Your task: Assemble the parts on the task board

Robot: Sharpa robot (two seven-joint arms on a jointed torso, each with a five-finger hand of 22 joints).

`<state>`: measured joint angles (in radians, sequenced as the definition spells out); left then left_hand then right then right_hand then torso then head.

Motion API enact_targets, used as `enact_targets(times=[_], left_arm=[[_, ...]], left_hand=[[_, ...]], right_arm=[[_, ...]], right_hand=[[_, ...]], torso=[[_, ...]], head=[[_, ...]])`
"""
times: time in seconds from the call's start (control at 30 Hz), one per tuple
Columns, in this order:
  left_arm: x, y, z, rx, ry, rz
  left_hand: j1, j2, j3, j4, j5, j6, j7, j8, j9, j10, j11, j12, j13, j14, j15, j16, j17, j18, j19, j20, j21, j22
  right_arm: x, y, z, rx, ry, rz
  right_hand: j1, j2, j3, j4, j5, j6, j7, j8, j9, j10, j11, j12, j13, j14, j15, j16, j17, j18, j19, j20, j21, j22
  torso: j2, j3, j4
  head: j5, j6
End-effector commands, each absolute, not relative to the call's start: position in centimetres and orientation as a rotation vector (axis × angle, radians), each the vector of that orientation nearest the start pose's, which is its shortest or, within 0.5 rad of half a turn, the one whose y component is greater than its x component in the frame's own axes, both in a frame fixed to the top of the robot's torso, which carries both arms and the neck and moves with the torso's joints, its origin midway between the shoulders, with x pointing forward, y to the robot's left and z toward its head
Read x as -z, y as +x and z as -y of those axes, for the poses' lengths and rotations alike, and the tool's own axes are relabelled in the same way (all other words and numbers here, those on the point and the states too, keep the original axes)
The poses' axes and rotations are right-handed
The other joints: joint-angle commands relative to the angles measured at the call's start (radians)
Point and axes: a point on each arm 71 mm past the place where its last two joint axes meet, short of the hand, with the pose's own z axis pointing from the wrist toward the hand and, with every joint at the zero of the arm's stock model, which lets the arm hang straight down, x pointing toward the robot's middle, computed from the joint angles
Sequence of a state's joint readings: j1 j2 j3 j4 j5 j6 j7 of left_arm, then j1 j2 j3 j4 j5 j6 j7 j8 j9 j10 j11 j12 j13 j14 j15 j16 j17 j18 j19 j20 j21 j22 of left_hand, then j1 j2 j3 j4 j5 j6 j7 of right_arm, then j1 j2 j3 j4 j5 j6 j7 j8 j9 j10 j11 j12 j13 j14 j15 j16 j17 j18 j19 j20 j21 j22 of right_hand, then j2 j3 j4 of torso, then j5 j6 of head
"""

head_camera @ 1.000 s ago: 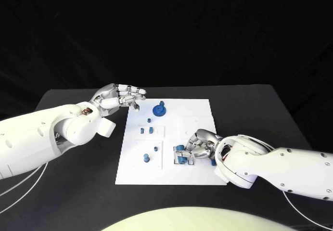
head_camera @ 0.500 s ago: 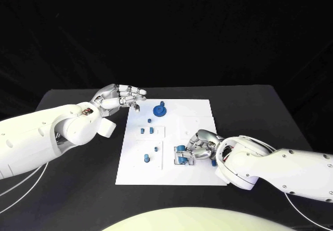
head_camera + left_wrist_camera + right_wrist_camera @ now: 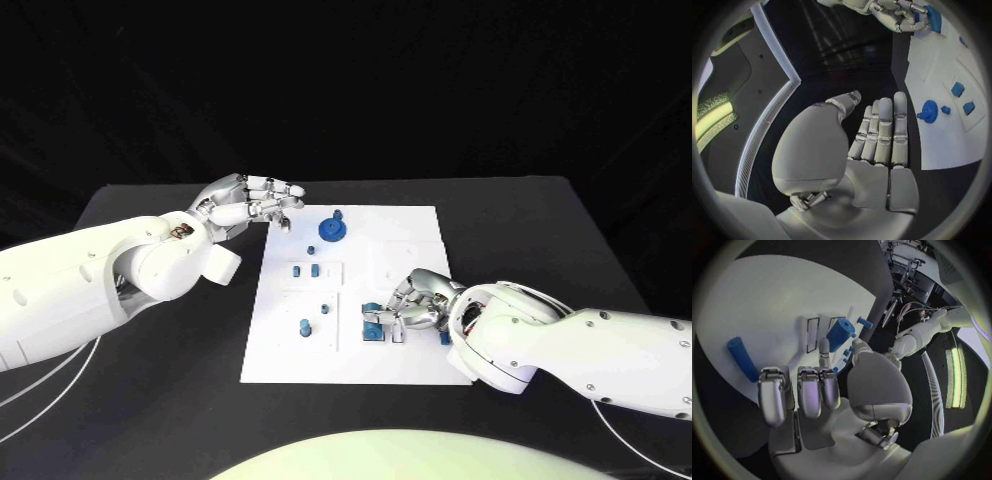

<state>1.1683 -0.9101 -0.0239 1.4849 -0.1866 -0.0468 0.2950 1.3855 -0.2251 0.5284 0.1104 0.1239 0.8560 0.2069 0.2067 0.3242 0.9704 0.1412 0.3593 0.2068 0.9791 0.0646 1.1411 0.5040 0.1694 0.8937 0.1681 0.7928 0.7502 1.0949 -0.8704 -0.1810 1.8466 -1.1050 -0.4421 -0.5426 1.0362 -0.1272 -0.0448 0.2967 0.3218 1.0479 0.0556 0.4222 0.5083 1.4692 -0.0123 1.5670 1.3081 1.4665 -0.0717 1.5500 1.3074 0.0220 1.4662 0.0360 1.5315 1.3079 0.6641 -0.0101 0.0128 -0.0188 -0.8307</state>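
Observation:
The white task board lies in the middle of the black table. My right hand is low over its near right part and pinches a blue cylinder between thumb and a fingertip. The right wrist view shows that cylinder beside slots in the board, with my right hand in front of it. A blue rod lies loose on the board near the other fingers. My left hand hovers at the board's far left corner, its fingers straight and together and holding nothing.
A round blue disc with a peg stands at the far end of the board, also seen as the disc. Small blue pieces and a blue peg sit on the board's left side. Black table surrounds the board.
The right hand and its blue cylinder have shifted very slightly on the board. The left hand has stayed where it was.

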Motion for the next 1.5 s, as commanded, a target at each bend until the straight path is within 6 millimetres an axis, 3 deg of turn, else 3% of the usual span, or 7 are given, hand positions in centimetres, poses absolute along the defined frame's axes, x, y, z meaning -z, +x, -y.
enact_targets(times=[0.03, 0.3, 0.43, 0.5, 0.67, 1.07, 1.5], left_arm=[[19.3, 48.2, -23.5, 1.601, -0.941, -1.672], [19.3, 48.2, -23.6, 1.6, -0.942, -1.673], [19.3, 48.2, -23.6, 1.599, -0.942, -1.673], [19.3, 48.2, -23.6, 1.599, -0.942, -1.673], [19.4, 48.2, -23.7, 1.597, -0.943, -1.674], [19.4, 48.2, -23.7, 1.596, -0.944, -1.676], [19.4, 48.2, -23.7, 1.595, -0.944, -1.677]], left_hand=[[-0.002, 0.002, 0.0, 0.007, 0.001, -0.005, 0.0, -0.006, -0.001, -0.007, 0.0, 0.006, 0.0, -0.003, 0.006, -0.005, -0.001, 0.014, 0.006, -0.001, -0.003, -0.001], [-0.002, 0.002, 0.0, 0.007, 0.001, -0.005, 0.0, -0.006, -0.001, -0.007, 0.0, 0.006, 0.0, -0.003, 0.006, -0.005, -0.001, 0.014, 0.006, -0.001, -0.003, -0.001], [-0.002, 0.002, 0.0, 0.007, 0.001, -0.005, 0.0, -0.006, -0.001, -0.007, 0.0, 0.006, 0.0, -0.003, 0.006, -0.005, -0.001, 0.014, 0.006, -0.001, -0.003, -0.001], [-0.002, 0.002, 0.0, 0.007, 0.001, -0.005, 0.0, -0.006, -0.001, -0.007, 0.0, 0.006, 0.0, -0.003, 0.006, -0.005, -0.001, 0.014, 0.006, -0.001, -0.003, -0.001], [-0.002, 0.002, 0.0, 0.007, 0.001, -0.005, 0.0, -0.006, -0.001, -0.007, 0.0, 0.006, 0.0, -0.003, 0.006, -0.005, -0.001, 0.014, 0.006, -0.001, -0.003, -0.001], [-0.002, 0.003, -0.001, 0.009, 0.001, -0.007, 0.001, -0.007, -0.001, -0.01, 0.0, 0.006, 0.0, -0.003, 0.007, -0.005, -0.001, 0.014, 0.006, -0.001, -0.006, -0.002], [-0.002, 0.003, -0.001, 0.009, 0.001, -0.007, 0.001, -0.007, -0.001, -0.01, 0.0, 0.006, 0.0, -0.003, 0.007, -0.005, -0.001, 0.014, 0.006, -0.001, -0.006, -0.002]], right_arm=[[26.4, 37.4, 15.5, -0.622, 0.365, -2.118], [26.3, 37.5, 15.6, -0.621, 0.348, -2.104], [26.1, 37.3, 15.7, -0.633, 0.331, -2.09], [26.0, 37.2, 15.7, -0.647, 0.32, -2.085], [25.6, 36.6, 15.8, -0.676, 0.296, -2.083], [25.4, 36.0, 16.1, -0.688, 0.257, -2.116], [25.9, 36.5, 16.1, -0.653, 0.246, -2.136]], right_hand=[[-0.014, -0.001, -0.012, 0.001, 0.007, -0.007, 0.0, 0.006, 0.002, 0.102, -0.005, 0.004, 0.263, 0.091, -0.008, 0.002, 0.203, -0.011, 0.089, -0.008, -0.006, 0.236], [-0.032, 0.005, -0.034, 0.001, 0.009, -0.009, 0.0, 0.01, 0.004, 0.102, -0.004, 0.004, 0.263, 0.092, -0.008, 0.003, 0.207, -0.012, 0.091, -0.008, -0.001, 0.239], [-0.006, 0.015, -0.031, -0.001, 0.008, -0.01, 0.0, 0.013, 0.006, 0.102, -0.005, 0.004, 0.263, 0.092, -0.008, 0.003, 0.208, -0.012, 0.091, -0.008, -0.002, 0.239], [0.058, 0.021, -0.015, -0.003, 0.005, -0.014, -0.001, 0.016, 0.007, 0.102, -0.006, 0.004, 0.263, 0.092, -0.009, 0.003, 0.208, -0.013, 0.091, -0.009, -0.001, 0.239], [0.135, 0.007, 0.014, -0.004, 0.006, -0.016, -0.002, 0.016, 0.004, 0.102, -0.007, 0.004, 0.263, 0.093, -0.01, 0.004, 0.21, -0.013, 0.092, -0.01, 0.001, 0.241], [0.136, -0.003, 0.014, -0.002, 0.005, -0.014, -0.002, 0.016, 0.004, 0.102, -0.007, 0.004, 0.263, 0.094, -0.01, 0.005, 0.215, -0.015, 0.094, -0.01, 0.008, 0.245], [0.164, 0.018, 0.048, -0.005, 0.005, -0.013, -0.003, 0.013, -0.002, 0.102, -0.008, 0.004, 0.263, 0.094, -0.011, 0.005, 0.214, -0.015, 0.095, -0.011, 0.008, 0.246]], torso=[[0.0, -0.0001, -0.0003], [0.0, 0.0008, -0.0006], [0.0, 0.0009, -0.0007], [0.0, 0.0012, -0.0009], [0.0, 0.0012, -0.0014], [0.0, 0.0003, -0.0006], [0.0, 0.0001, -0.0002]], head=[[0.0, 0.0], [0.0, 0.0], [-0.001, 0.0], [0.0, 0.001], [0.002, 0.001], [0.001, 0.0], [0.001, -0.001]])
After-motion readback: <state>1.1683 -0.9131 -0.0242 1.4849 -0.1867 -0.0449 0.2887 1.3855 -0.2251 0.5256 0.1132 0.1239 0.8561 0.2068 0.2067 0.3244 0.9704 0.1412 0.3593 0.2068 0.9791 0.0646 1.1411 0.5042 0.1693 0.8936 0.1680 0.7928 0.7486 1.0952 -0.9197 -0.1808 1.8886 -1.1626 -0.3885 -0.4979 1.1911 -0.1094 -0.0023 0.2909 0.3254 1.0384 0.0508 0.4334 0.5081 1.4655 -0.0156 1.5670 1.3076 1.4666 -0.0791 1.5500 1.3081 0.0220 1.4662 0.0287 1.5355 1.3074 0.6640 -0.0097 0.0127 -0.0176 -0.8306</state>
